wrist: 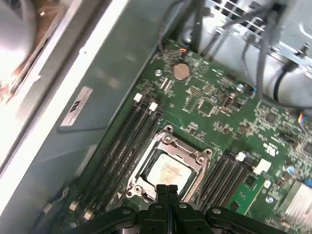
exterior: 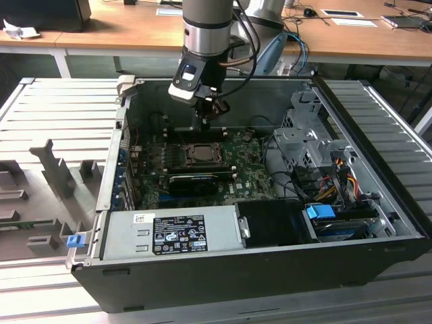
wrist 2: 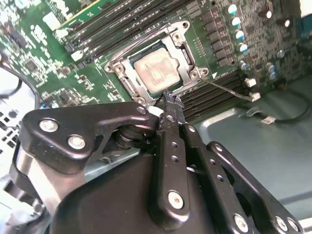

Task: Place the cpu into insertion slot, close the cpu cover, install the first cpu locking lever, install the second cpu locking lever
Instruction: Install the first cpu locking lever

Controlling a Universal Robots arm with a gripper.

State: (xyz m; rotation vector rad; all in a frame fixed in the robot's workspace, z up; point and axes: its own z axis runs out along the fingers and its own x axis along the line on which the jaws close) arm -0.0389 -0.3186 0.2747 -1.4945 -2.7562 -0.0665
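Observation:
The cpu (wrist 2: 155, 71) (wrist: 168, 170), a pale square chip, lies flat in the insertion slot (exterior: 200, 154) on the green board. The silver cpu cover (wrist 2: 185, 51) (wrist: 168, 145) lies down around it, and the chip shows through its cut-out. A thin wire locking lever (wrist 2: 229, 89) sticks out sideways from the socket's corner. Another lever (wrist 2: 139, 43) runs along the socket's far edge. My gripper (wrist 2: 168, 99) (wrist: 168, 188) (exterior: 208, 120) hangs just above the socket's near edge. Its fingers are pressed together with nothing between them.
Long black memory slots (wrist: 124, 141) flank the socket on both sides. A black card (exterior: 192, 181) lies in front of it in the exterior view. The case's metal wall (wrist: 92, 97) is close behind, a drive cage (exterior: 304, 135) with cables is at the exterior view's right, and the power supply (exterior: 169, 233) fills the front.

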